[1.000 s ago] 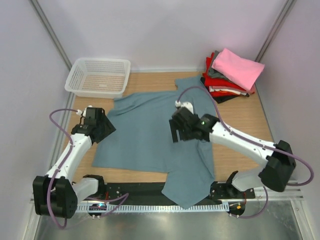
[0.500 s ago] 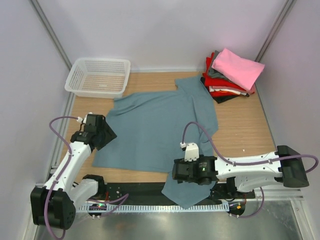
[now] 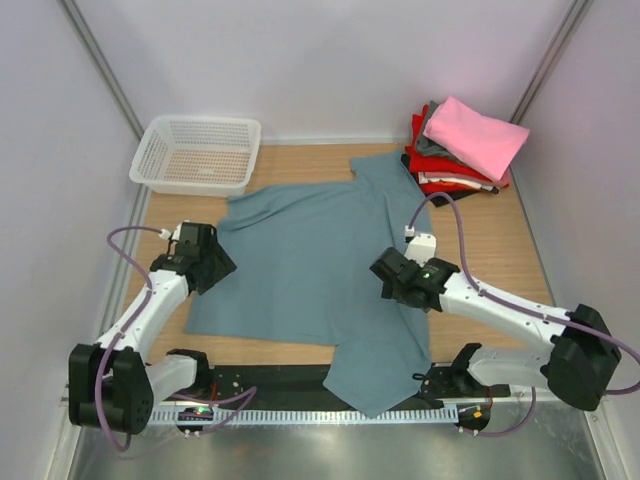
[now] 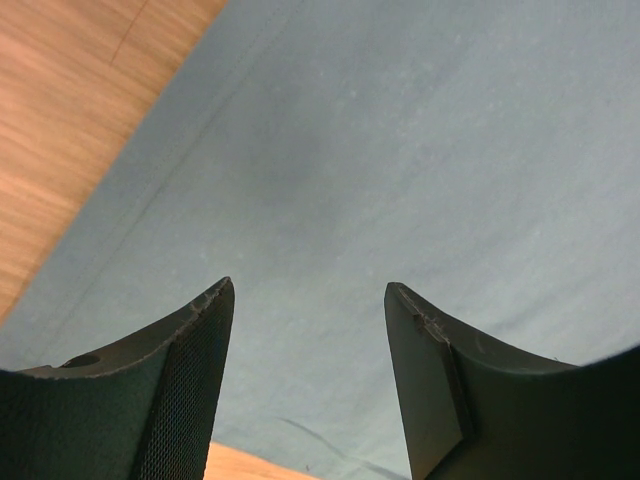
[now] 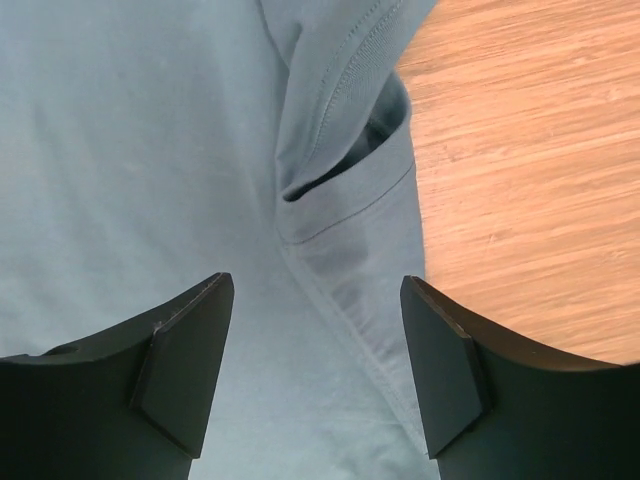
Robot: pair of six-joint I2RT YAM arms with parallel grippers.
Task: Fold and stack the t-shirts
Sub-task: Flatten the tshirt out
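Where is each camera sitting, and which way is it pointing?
Top external: high behind the robot, looking down at the table; left arm and right arm show.
Left wrist: on the left arm, facing down at the teal t-shirt; open left gripper shows.
Right wrist: on the right arm, facing down at its sleeve fold; open right gripper shows.
Shared: all three see the teal t-shirt.

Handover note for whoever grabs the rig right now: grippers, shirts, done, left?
Left gripper: open, holding nothing, over the teal t-shirt near its left edge.
Right gripper: open, holding nothing, over the shirt's right side by a creased sleeve.
Teal t-shirt lies spread mid-table, one end hanging over the near edge.
Done: stack of folded shirts at the far right corner, pink shirt on top.
Left: fold the teal one and add it to the stack.
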